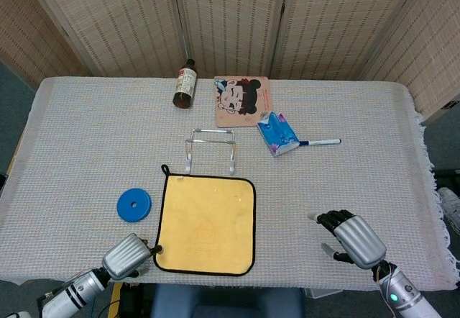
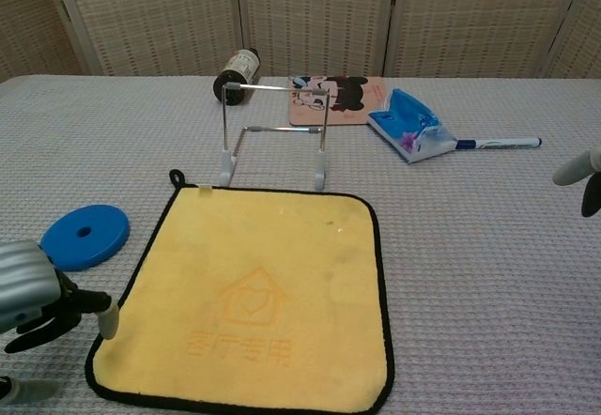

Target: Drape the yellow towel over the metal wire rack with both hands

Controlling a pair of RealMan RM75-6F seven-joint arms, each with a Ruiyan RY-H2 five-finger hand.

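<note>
The yellow towel with a black border lies flat near the table's front edge. Just behind it stands the metal wire rack, upright and bare. My left hand hovers at the towel's near left corner, its fingertips close to the black border and nothing in its grasp. Far to the right of the towel is my right hand, fingers apart and empty; the chest view shows only its fingertips at the frame's right edge.
A blue disc lies left of the towel. Behind the rack are a brown bottle on its side, a cartoon mat, a blue tissue pack and a pen.
</note>
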